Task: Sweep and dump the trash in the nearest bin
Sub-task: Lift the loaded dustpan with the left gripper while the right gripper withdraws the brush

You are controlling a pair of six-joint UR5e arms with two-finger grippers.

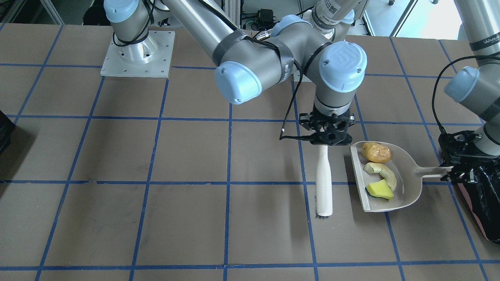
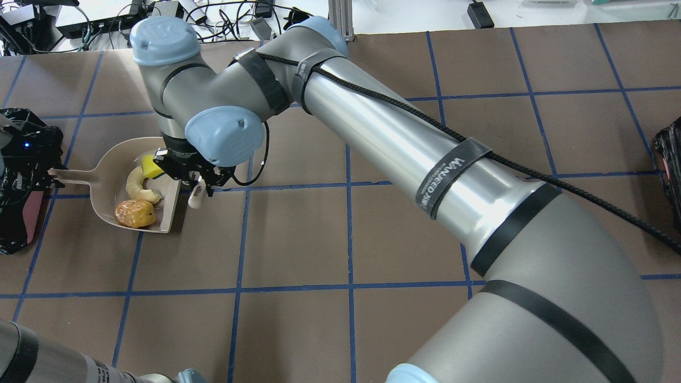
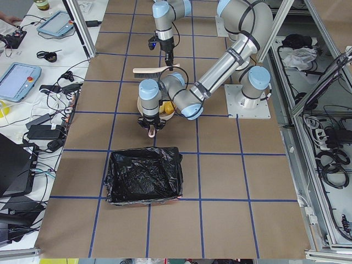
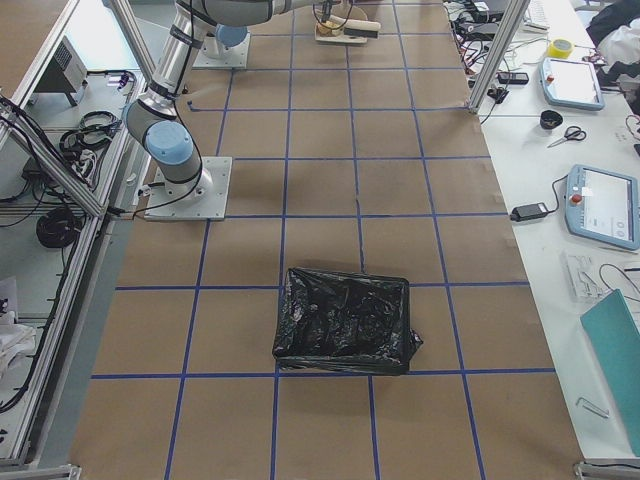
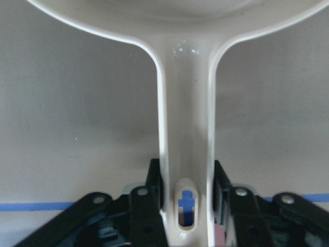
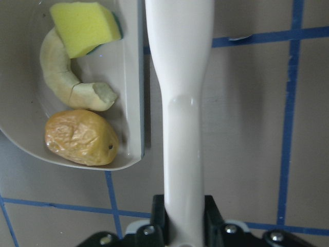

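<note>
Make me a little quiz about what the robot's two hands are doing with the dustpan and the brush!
1. True or false: the dustpan is empty.
2. What does the right hand grip? A) the brush B) a spoon C) nothing
3. How many pieces lie in the dustpan?

Key
1. False. The left hand grips its handle, and there are pieces inside.
2. A
3. Three: golden-brown lump, pale slice, yellow wedge.
</note>
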